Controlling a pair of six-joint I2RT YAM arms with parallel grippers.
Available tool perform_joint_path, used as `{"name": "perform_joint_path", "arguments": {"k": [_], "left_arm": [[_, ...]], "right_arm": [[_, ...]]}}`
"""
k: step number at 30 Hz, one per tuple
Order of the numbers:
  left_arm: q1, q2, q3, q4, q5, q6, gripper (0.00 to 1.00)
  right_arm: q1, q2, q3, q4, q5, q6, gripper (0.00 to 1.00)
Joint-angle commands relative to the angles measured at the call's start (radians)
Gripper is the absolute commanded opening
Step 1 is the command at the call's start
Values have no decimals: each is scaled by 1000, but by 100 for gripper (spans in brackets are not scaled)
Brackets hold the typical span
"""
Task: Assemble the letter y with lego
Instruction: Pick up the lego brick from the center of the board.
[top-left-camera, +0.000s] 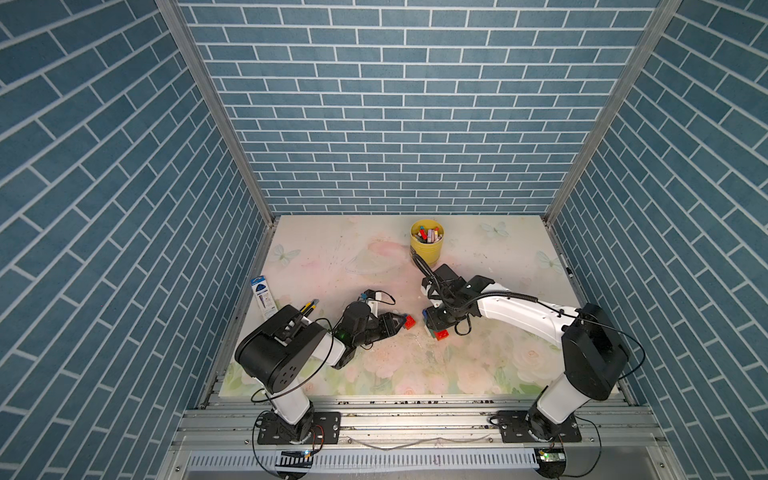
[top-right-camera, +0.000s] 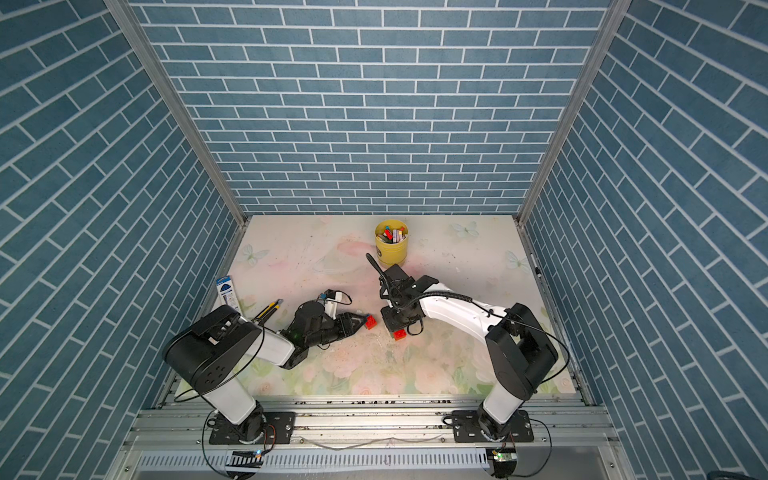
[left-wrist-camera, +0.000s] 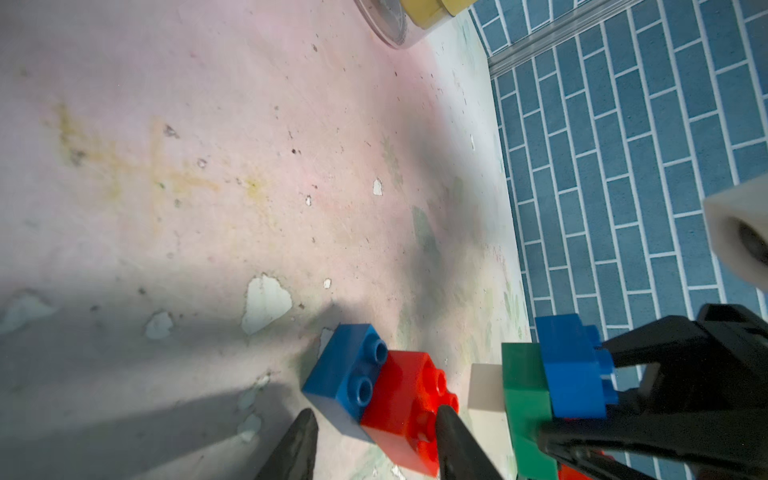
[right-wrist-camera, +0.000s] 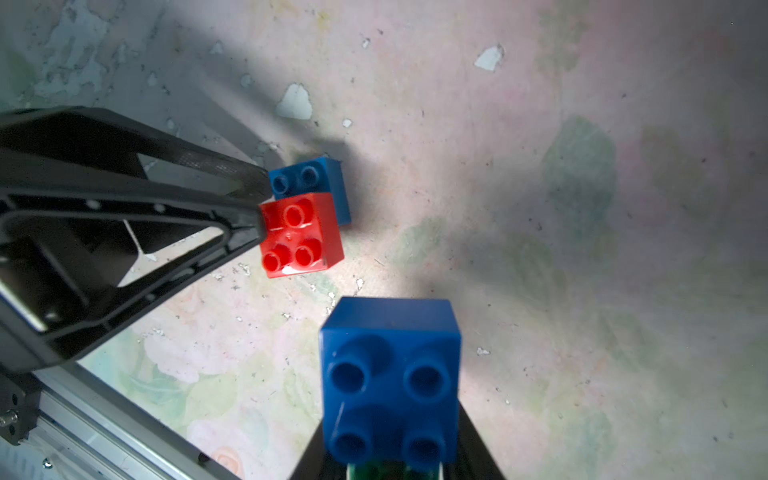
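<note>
A red square brick (left-wrist-camera: 407, 399) sits offset on a blue square brick (left-wrist-camera: 345, 370), leaving two blue studs bare, and the pair rests on the mat (top-left-camera: 410, 321). My left gripper (left-wrist-camera: 376, 432) is open and straddles this pair. One fingertip (left-wrist-camera: 451, 428) touches the red studs, while the other stands slightly apart from the blue brick. My right gripper (right-wrist-camera: 395, 453) is shut on a lego cluster just to the right. The cluster has a blue brick (right-wrist-camera: 390, 374) on a green one (left-wrist-camera: 525, 399), with a white brick (left-wrist-camera: 484, 386) and a red one (top-left-camera: 441, 334) attached.
A yellow cup of coloured sticks (top-left-camera: 427, 245) stands at the back of the floral mat. A narrow white and blue packet (top-left-camera: 263, 295) and a utility knife (top-left-camera: 309, 307) lie at the left edge. Blue brick-pattern walls close in three sides.
</note>
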Motion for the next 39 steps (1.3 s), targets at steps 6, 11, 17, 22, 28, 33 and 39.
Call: {"name": "perform_joint_path", "arguments": {"k": [6,11,17,22,28,33,39], "left_arm": [[15,35,-38,-53,-33,-3,48],[17,40,-40,-40,-30,-9,48],[17,46,-34,-39,-23,-12,47],[17,49,-32,-46,-25,-9,47],[17,57,-30,-46,-24,-9,47],[17,62,-28,-42,-24,-12,47],[17,62,-27,-40,-25,-13,47]], "right_arm": [[27,12,113,-74,7,-87,16],[43,55,156,-82,3,-96,16],[64,109,201,-96,6,-110,16],[76,133,225,-101,3,-116,15],[87,161,247,-108,8,-122,15],[89,181,265,-121,11,-122,15],[91,197,273,-129,6,-118,15]]}}
